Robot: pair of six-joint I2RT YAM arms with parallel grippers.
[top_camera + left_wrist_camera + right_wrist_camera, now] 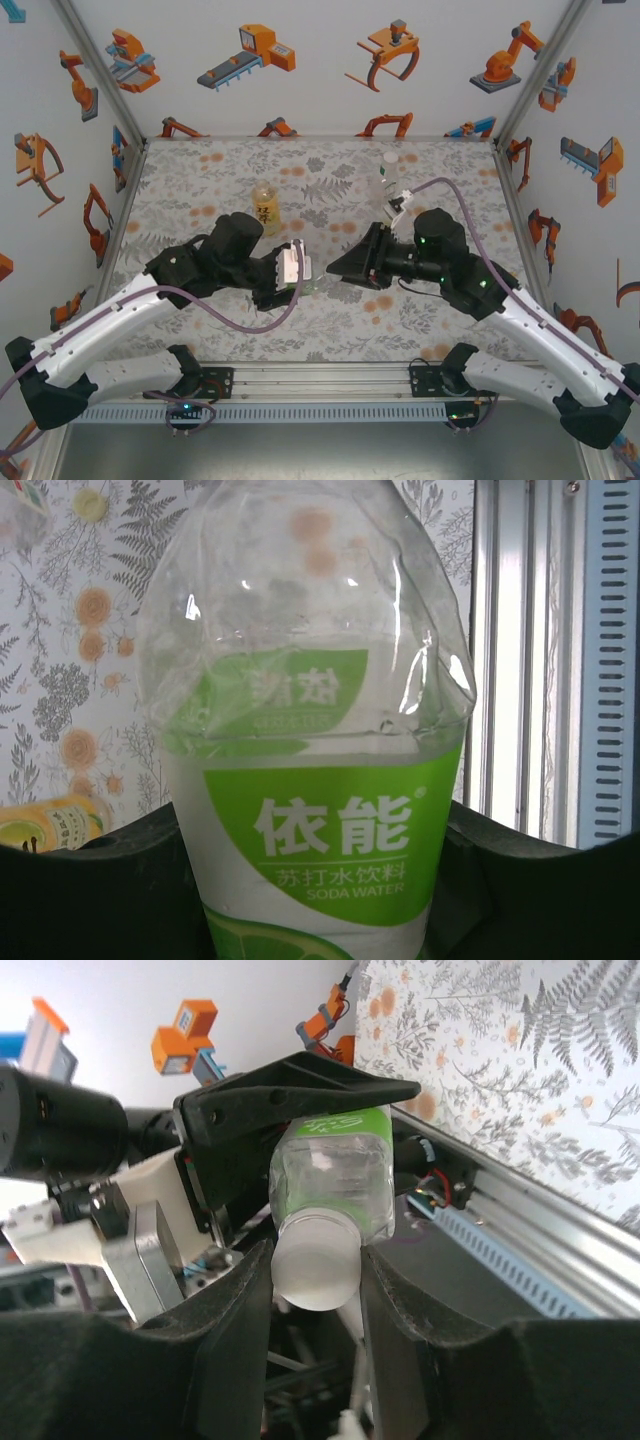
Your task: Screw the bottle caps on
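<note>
My left gripper (315,905) is shut on the short green bottle (310,780), a soda-water bottle with a green label, gripping its body between the two black fingers (90,880). The bottle lies sideways between the two arms. In the right wrist view its neck points at me, with a whitish bottle cap (315,1265) on it. My right gripper (315,1290) is shut on that cap, one finger on each side. From above, the left gripper (302,265) and right gripper (338,268) meet nose to nose at mid-table.
The amber bottle (265,207) with a yellow label stands behind the left gripper, also in the left wrist view as the amber bottle (50,823). A clear bottle (388,178) stands at the back right. The metal rail (320,380) runs along the near edge.
</note>
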